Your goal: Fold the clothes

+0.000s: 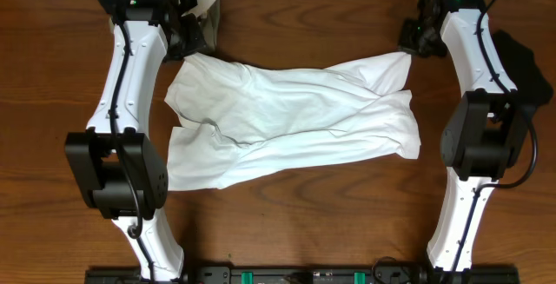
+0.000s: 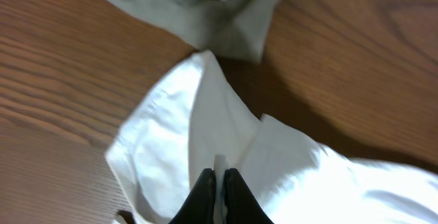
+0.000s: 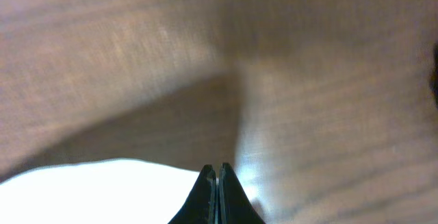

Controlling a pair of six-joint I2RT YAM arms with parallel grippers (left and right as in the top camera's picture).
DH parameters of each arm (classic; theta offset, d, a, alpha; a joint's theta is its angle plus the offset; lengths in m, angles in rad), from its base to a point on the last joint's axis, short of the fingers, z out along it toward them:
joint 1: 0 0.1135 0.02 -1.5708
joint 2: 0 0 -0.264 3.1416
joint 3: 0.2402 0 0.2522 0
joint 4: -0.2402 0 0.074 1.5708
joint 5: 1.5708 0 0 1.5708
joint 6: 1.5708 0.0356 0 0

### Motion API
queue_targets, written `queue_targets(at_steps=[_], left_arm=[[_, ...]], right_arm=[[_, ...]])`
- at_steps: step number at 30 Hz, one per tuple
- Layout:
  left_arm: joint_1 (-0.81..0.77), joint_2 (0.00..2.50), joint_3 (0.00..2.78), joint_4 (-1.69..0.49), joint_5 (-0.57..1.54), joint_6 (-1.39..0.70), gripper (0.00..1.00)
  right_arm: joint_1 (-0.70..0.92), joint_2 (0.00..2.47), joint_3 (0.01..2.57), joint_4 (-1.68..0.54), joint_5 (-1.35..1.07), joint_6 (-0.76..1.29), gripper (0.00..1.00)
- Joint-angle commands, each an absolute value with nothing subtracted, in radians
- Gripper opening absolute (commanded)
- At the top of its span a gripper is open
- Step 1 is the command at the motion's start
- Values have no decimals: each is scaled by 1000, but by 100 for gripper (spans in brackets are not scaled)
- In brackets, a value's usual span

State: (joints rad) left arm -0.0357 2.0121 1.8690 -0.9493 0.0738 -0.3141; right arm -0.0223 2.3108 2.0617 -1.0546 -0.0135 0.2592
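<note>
A white garment [image 1: 287, 115] lies crumpled and spread across the middle of the wooden table. My left gripper [image 1: 193, 45] is at its far left corner. In the left wrist view the jaws [image 2: 219, 176] are shut on a pinch of the white cloth [image 2: 191, 135]. My right gripper [image 1: 415, 41] is at the garment's far right corner. In the blurred right wrist view its jaws [image 3: 217, 169] are shut at the edge of the white cloth [image 3: 102, 190], and seem to pinch that edge.
A pile of other clothes [image 1: 207, 2] lies at the back left, just beyond the white garment; its grey-green cloth [image 2: 205, 18] also shows in the left wrist view. A black object [image 1: 521, 62] sits at the right edge by the right arm.
</note>
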Motion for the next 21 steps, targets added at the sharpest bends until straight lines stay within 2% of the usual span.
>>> queue_targets(at_steps=[1, 9, 21], left_arm=[[-41, 1956, 1869, -979, 123, -308, 6], [-11, 1934, 1869, -1022, 116, -310, 6], [62, 1934, 1869, -1066, 117, -327, 6]], right_arm=[[-21, 2236, 2082, -1087, 21, 280, 1], [-72, 2185, 2082, -1194, 123, 356, 1], [-159, 2184, 2082, -1227, 48, 306, 1]])
